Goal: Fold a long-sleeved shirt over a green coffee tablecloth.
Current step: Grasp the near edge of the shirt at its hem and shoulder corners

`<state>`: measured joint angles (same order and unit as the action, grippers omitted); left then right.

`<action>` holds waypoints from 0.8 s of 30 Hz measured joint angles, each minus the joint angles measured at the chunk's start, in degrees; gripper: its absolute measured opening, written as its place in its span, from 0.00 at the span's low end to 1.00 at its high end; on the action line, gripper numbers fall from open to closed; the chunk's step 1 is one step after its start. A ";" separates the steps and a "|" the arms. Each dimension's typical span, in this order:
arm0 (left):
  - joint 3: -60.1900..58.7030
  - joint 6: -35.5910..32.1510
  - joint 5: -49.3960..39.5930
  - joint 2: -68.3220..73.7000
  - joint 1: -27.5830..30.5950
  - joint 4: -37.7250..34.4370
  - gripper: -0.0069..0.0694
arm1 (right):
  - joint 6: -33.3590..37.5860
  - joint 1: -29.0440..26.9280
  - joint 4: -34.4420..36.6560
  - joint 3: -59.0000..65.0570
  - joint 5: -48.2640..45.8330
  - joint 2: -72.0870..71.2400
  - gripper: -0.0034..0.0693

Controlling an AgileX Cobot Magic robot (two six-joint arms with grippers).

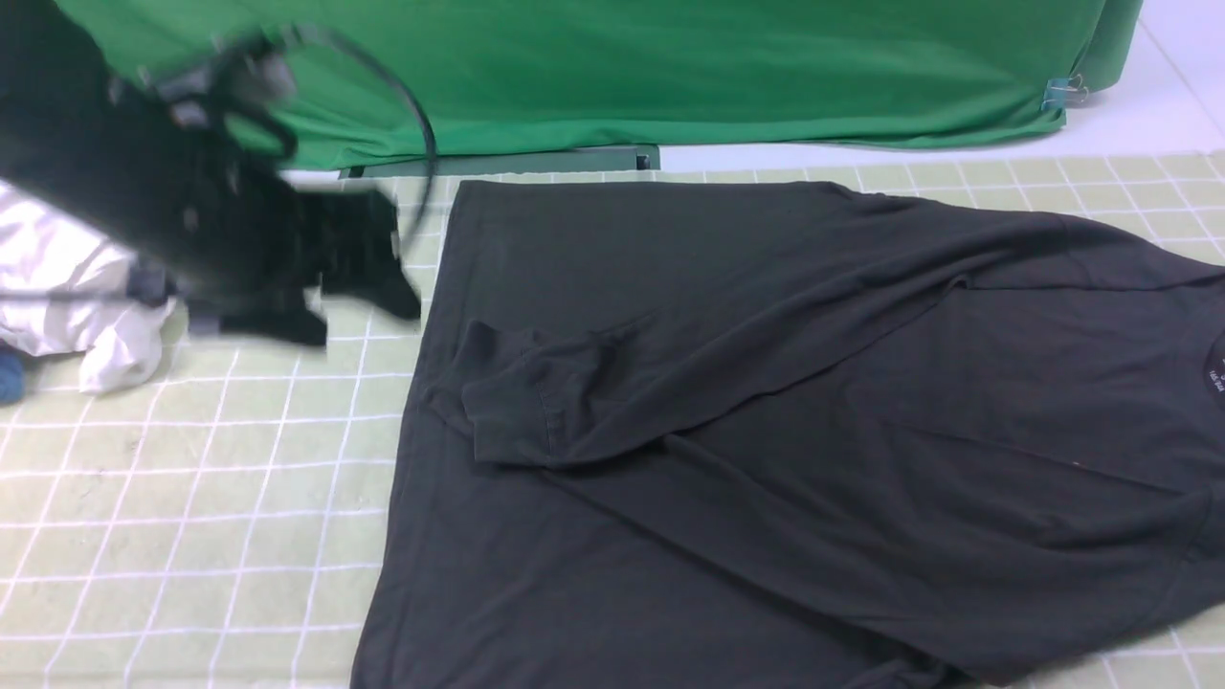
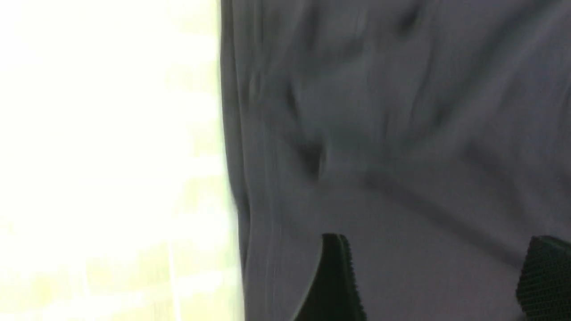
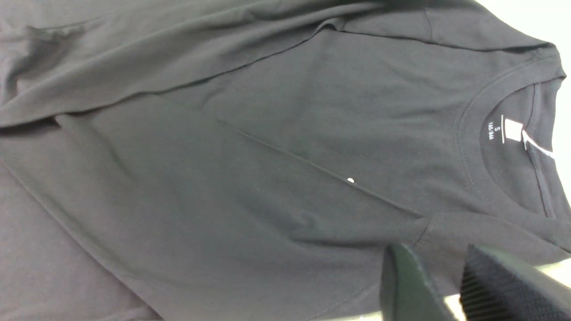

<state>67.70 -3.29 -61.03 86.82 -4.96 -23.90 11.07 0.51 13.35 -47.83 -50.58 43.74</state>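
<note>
Right wrist view: long-sleeved shirt [image 3: 267, 156] neck label [image 3: 491, 130] reads S, probably 165/84A.

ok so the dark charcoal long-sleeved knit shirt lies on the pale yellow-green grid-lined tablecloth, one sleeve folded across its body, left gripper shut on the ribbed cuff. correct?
Not quite: the left gripper is open with nothing between its jaws, as the left wrist view shows. The rest holds: the shirt lies on the tablecloth, its sleeve folded across the body, the cuff free.

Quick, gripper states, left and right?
Left gripper: wide open, empty.
Right gripper: slightly open, empty; black knit long-sleeved shirt not gripped.
</note>
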 joint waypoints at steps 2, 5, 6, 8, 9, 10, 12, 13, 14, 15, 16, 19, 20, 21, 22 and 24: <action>-3.94 0.63 -0.13 0.00 -1.91 0.39 0.70 | 0.00 0.00 0.00 0.00 0.00 0.00 0.32; -11.54 2.04 3.23 0.05 -5.97 1.16 0.65 | 0.00 0.00 0.00 0.00 -0.04 0.00 0.32; -12.67 2.29 3.89 0.05 -6.25 1.16 0.65 | 0.00 0.00 0.00 0.00 -0.04 0.00 0.32; -19.33 3.82 7.79 0.05 -9.74 2.03 0.63 | 0.00 0.00 0.00 0.00 -0.04 0.00 0.32; -19.79 4.02 8.34 0.05 -9.98 2.10 0.63 | 0.00 0.00 0.00 0.00 -0.04 0.00 0.32; -22.63 5.38 10.09 0.05 -11.35 2.63 0.62 | 0.00 0.00 0.00 0.00 -0.04 0.00 0.32; -26.38 7.57 12.28 0.05 -12.78 3.10 0.62 | 0.00 0.00 0.00 0.00 -0.04 0.00 0.32; -26.38 7.57 12.46 0.05 -12.85 3.13 0.62 | 0.00 0.00 0.00 0.00 -0.04 0.00 0.32; -28.45 9.41 14.27 0.05 -13.17 3.66 0.62 | 0.00 0.00 0.00 0.00 -0.04 0.00 0.32; -29.43 10.60 15.64 0.05 -13.29 4.13 0.62 | 0.00 0.00 0.00 0.00 -0.04 0.00 0.32; -30.39 11.71 17.25 0.05 -13.35 4.52 0.62 | 0.00 0.00 0.00 0.00 -0.04 0.00 0.32; -31.69 13.62 19.62 -0.28 -13.35 5.18 0.62 | 0.00 0.00 0.00 0.00 0.01 0.00 0.32; -32.18 14.68 20.41 -0.57 -13.35 5.60 0.62 | 0.00 0.00 0.00 0.00 0.06 0.00 0.32; -32.38 15.36 20.80 -0.72 -13.39 5.83 0.62 | 0.00 0.00 0.00 0.00 0.20 0.00 0.32; -32.38 15.48 20.77 -0.72 -13.39 5.83 0.62 | 0.00 0.00 0.00 0.00 0.20 0.00 0.32; -32.43 16.24 20.77 -0.72 -13.46 6.25 0.62 | 0.00 0.00 0.00 0.00 0.22 0.00 0.32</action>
<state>35.27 12.95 -40.26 86.09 -18.42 -17.66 11.07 0.51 13.35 -47.83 -50.36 43.74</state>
